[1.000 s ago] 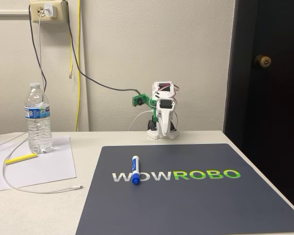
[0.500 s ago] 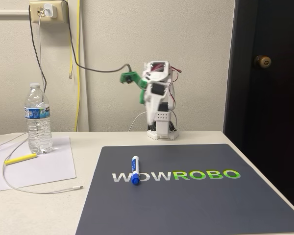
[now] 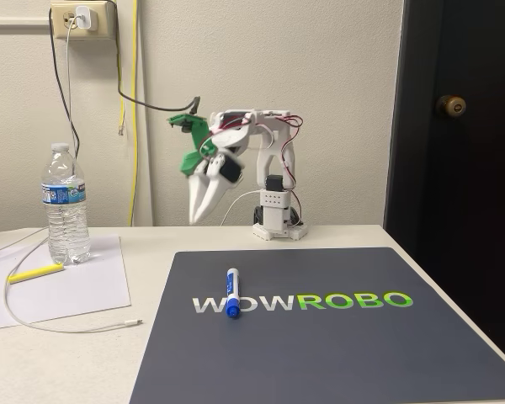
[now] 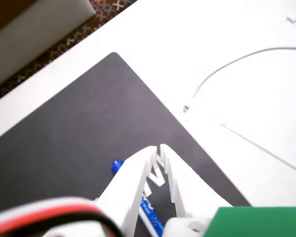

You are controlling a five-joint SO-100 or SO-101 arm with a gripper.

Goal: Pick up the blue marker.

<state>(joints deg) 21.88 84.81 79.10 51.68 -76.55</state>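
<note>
A small white-and-green robot arm (image 3: 265, 160) hangs above the back edge of a table (image 3: 84, 353), its gripper (image 3: 199, 215) pointed down and toward seven o'clock in the fixed view, tips nearly pressed together with only a sliver of gap and nothing between them. The wrist view shows the same: the two white fingers (image 4: 133, 175) meet at their tips over the dark mat (image 4: 64, 133).

The blue marker (image 3: 232, 292) lies flat on the grey mat (image 3: 320, 353), just beside the first letters of the printed logo (image 3: 303, 300), its long axis running roughly twelve to six o'clock in the fixed view, the blue end nearest the camera. From the gripper it sits at about five o'clock, lower and well apart. In the wrist view the marker (image 4: 117, 166) peeks out from behind the fingers, mostly hidden.

The step in hand looks like the approach: the arm is raised over the table, the marker untouched. The next move would call for spreading the fingers, lowering toward the middle of the barrel and turning the wrist so the fingers straddle it across its width.

A water bottle (image 3: 66, 204), a yellow stick (image 3: 35, 272) on paper (image 3: 76, 295) and a white cable (image 3: 67, 326) lie at nine o'clock, well away.
</note>
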